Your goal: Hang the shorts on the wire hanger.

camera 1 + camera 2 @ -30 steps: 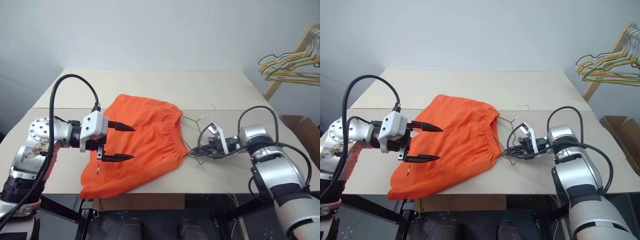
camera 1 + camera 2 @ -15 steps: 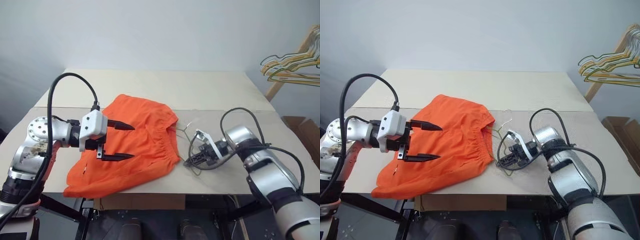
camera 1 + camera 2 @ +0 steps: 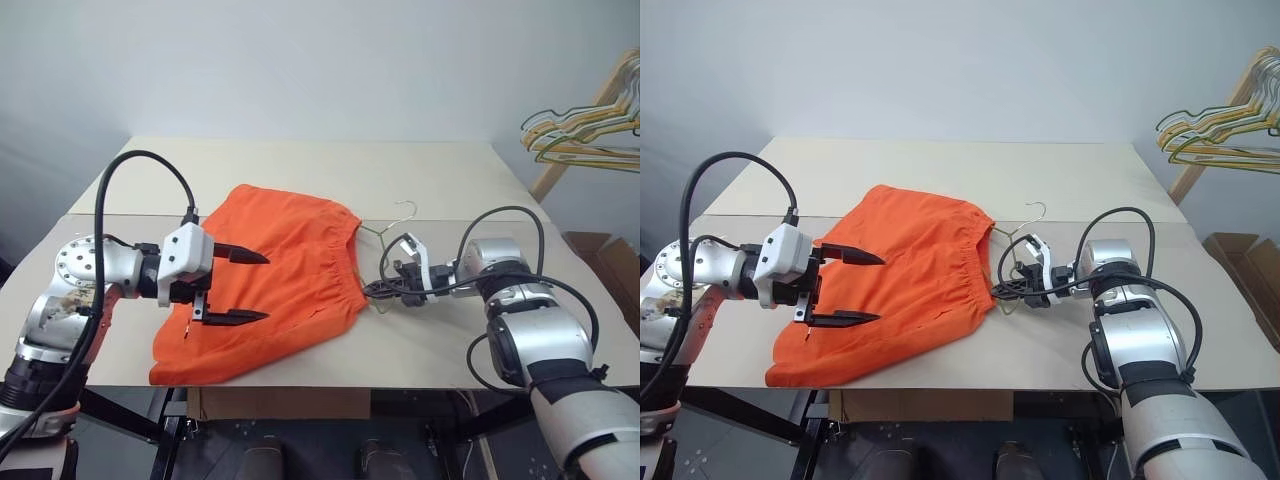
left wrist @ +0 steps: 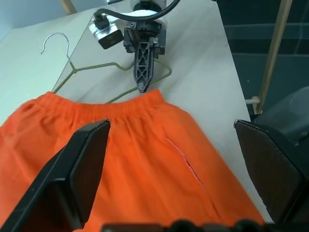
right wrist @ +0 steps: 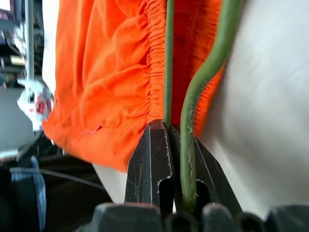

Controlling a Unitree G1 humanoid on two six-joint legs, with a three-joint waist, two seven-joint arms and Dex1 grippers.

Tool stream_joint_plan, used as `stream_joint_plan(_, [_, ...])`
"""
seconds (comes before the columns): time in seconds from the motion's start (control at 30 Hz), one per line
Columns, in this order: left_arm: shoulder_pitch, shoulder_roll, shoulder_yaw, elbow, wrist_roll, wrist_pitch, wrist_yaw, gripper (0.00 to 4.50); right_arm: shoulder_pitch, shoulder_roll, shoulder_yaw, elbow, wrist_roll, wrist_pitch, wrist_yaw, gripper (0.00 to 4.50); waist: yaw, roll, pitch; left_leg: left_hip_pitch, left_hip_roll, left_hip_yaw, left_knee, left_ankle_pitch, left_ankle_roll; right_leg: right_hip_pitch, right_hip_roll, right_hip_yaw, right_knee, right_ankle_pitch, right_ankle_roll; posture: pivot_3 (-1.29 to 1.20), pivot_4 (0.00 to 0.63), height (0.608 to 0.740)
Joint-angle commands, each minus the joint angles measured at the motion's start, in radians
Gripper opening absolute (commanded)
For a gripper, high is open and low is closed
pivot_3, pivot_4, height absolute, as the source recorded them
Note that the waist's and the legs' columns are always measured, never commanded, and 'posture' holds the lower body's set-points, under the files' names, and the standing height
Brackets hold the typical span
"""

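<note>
The shorts [image 3: 270,280] lie spread on the desk [image 3: 420,180], waistband toward the right. The right gripper [image 3: 378,290] is clamped on the hanger [image 3: 385,232], its tips at the waistband's edge. The hanger lies just right of the shorts. The left gripper [image 3: 238,286] hovers over the shorts, jaws wide and empty.

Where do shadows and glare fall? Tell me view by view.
Left eye view: soft, even light on the table, no hard shadows around the shorts. Left wrist view: the right gripper has a mild glint on its metal housing. Right wrist view: the table beside the wire hanger looks washed bright.
</note>
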Motion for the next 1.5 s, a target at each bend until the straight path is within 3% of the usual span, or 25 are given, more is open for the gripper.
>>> stream_joint_plan(0.03, [-0.018,0.013,0.019,-0.014,-0.012,-0.004,-0.002,4.48,-0.026,-0.007,-0.021,-0.027,-0.014,-0.043,0.023,0.0,-0.002,0.0,0.0,0.0,0.0,0.0,0.0,0.0,0.0,0.0,0.0,0.0,0.0,-0.001,0.002,0.14,0.038,0.74])
stream_joint_plan(0.57, [-0.041,0.003,0.005,0.016,0.0,-0.022,-0.011,4.48,-0.188,0.009,0.024,-0.053,-0.153,-0.346,0.046,0.0,-0.014,0.001,0.0,0.0,0.001,0.0,-0.001,0.0,0.0,-0.001,0.001,0.0,0.001,-0.001,0.002,0.12,0.025,0.74])
stream_joint_plan(0.73, [-0.045,0.019,0.022,0.028,0.0,-0.026,-0.013,4.48,-0.118,-0.02,0.099,-0.296,-0.195,-0.458,0.121,0.0,-0.013,0.001,0.0,-0.002,0.0,0.0,-0.001,0.0,0.0,-0.003,0.0,0.0,0.0,-0.001,0.001,0.11,0.015,0.74])
stream_joint_plan(0.9, [-0.1,0.054,0.041,0.066,-0.003,-0.038,-0.042,4.48,0.148,-0.122,0.205,-0.903,-0.217,-0.46,0.135,0.0,-0.002,0.001,0.0,-0.006,0.0,-0.001,-0.001,0.0,0.0,-0.007,0.0,-0.001,0.001,0.0,0.0,0.09,0.01,0.74])
stream_joint_plan(1.03, [-0.148,0.113,0.036,0.103,-0.013,-0.053,-0.133,4.48,0.279,-0.177,0.236,-1.194,-0.218,-0.448,0.106,0.0,-0.007,0.001,-0.001,-0.015,0.0,0.0,0.001,0.001,-0.001,-0.018,0.0,0.0,0.007,0.001,-0.002,0.07,0.007,0.74])
stream_joint_plan(1.27, [-0.24,0.213,0.002,0.132,-0.097,-0.055,-0.257,4.48,0.316,-0.194,0.294,-1.307,-0.271,-0.402,0.013,0.0,-0.028,0.0,-0.001,-0.012,0.001,0.0,0.001,0.002,-0.003,-0.016,0.001,0.0,0.009,-0.003,0.003,0.04,0.007,0.74])
stream_joint_plan(1.5, [-0.458,0.149,-0.039,0.388,0.044,-0.15,-0.237,4.48,0.3,-0.189,0.333,-1.303,-0.303,-0.401,-0.037,0.0,-0.028,-0.001,-0.002,-0.012,0.0,0.0,0.001,0.002,-0.003,-0.016,0.001,0.0,0.009,-0.003,0.003,0.02,0.006,0.74])
